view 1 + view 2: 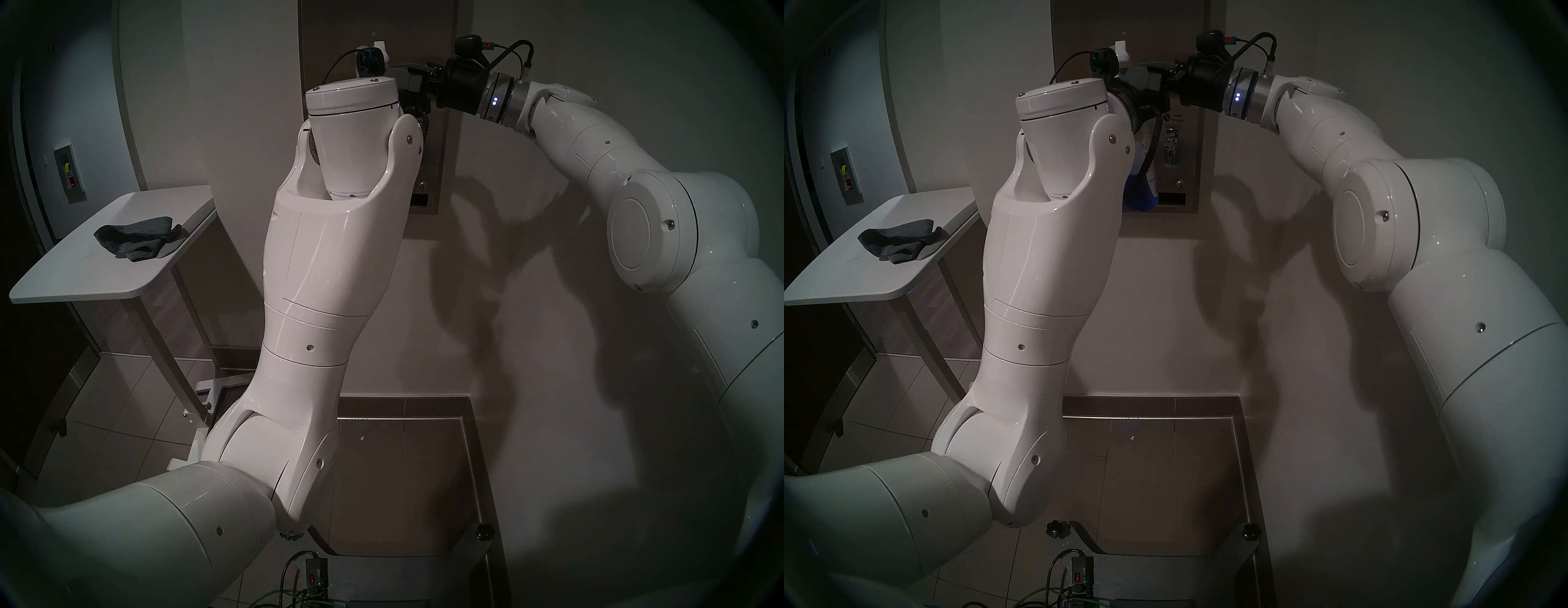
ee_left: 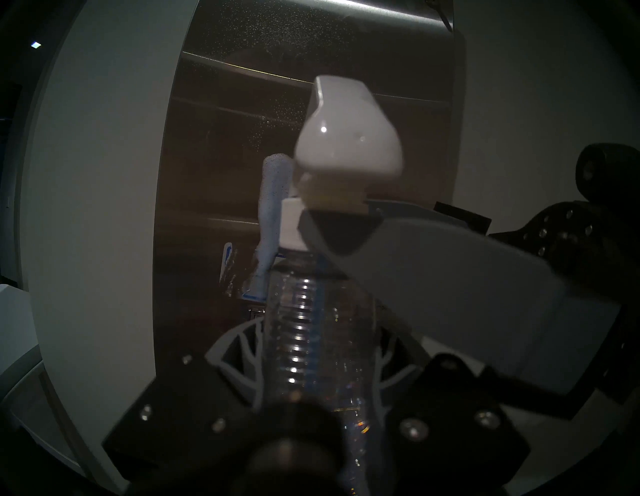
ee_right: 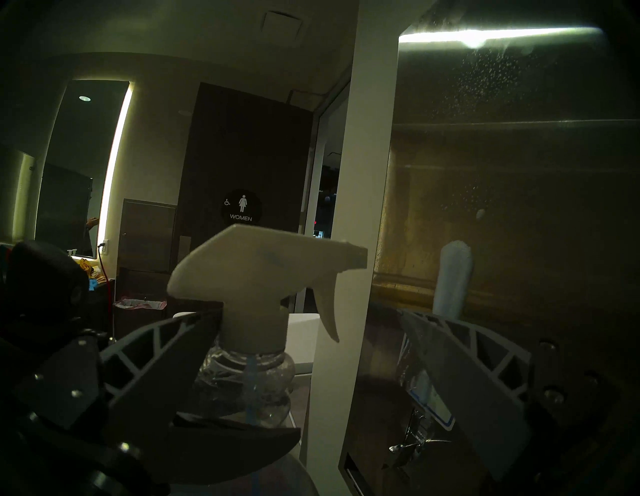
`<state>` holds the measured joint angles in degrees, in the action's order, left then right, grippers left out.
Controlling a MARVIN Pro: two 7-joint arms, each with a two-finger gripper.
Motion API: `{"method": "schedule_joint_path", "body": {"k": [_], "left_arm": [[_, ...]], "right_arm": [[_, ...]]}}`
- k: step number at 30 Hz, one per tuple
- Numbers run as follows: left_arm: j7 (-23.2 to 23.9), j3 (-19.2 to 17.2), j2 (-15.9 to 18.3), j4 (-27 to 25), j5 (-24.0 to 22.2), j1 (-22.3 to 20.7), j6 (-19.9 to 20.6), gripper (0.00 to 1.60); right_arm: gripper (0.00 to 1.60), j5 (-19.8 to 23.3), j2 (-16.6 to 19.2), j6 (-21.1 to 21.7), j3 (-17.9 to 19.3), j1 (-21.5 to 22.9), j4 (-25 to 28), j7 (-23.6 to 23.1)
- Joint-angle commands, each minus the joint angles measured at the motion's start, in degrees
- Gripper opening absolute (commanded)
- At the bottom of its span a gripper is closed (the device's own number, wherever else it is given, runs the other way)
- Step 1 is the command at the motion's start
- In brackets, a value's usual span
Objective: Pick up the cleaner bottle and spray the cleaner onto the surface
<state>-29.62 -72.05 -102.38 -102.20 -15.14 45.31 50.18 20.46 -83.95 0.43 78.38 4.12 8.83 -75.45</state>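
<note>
The left gripper (image 2: pixel 317 377) holds the cleaner bottle (image 2: pixel 311 346) tight around its clear body, with its jaws shut on it. The bottle stands straight up, long way up and down, right in front of the shiny metal dispenser front (image 2: pixel 346 52) on the wall. The white spray head (image 3: pixel 263 266) is on top, and its nose points at the metal. The trigger (image 3: pixel 327 311) hangs down under that nose, on the side near the metal.

The right gripper (image 3: pixel 311 374) comes in from the side with its jaws wide and holds nothing. One finger (image 3: pixel 166 360) sits behind the bottle's neck and the other finger (image 3: pixel 464 353) is out past the trigger, close to the metal. So the trigger is between the two fingers, and a squeeze looks like the next move.

A streak of white foam (image 3: pixel 452 280) and tiny drops are already on the metal
</note>
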Motion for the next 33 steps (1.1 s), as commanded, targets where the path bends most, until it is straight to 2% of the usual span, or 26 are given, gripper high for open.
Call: {"method": "schedule_joint_path", "body": {"k": [1, 9, 18, 25, 33], "left_arm": [[0.19, -0.08, -0.76, -2.58, 0.23, -3.46, -1.31, 0.00], [0.62, -0.13, -0.77, -2.52, 0.32, -3.50, -1.30, 0.00], [1.16, -0.34, -0.88, -2.45, 0.40, -3.47, -1.22, 0.00], [1.25, -0.60, -1.06, -2.48, 0.54, -3.39, -1.12, 0.00], [1.30, -0.69, -1.18, -2.58, 0.73, -3.35, -1.08, 0.00]], "right_arm": [[1.60, 1.55, 1.90, -1.91, 2.03, 2.94, 2.13, 1.90], [1.60, 0.74, 3.37, -2.57, 2.06, 3.65, 2.66, 1.16], [1.60, -1.64, 5.10, -0.53, 0.14, 4.88, 3.00, -0.96], [1.60, -2.76, 6.31, 0.63, -0.50, 6.57, 4.08, -0.74], [1.60, -3.22, 4.50, 1.74, -0.43, 5.25, 4.65, -0.64]]}}
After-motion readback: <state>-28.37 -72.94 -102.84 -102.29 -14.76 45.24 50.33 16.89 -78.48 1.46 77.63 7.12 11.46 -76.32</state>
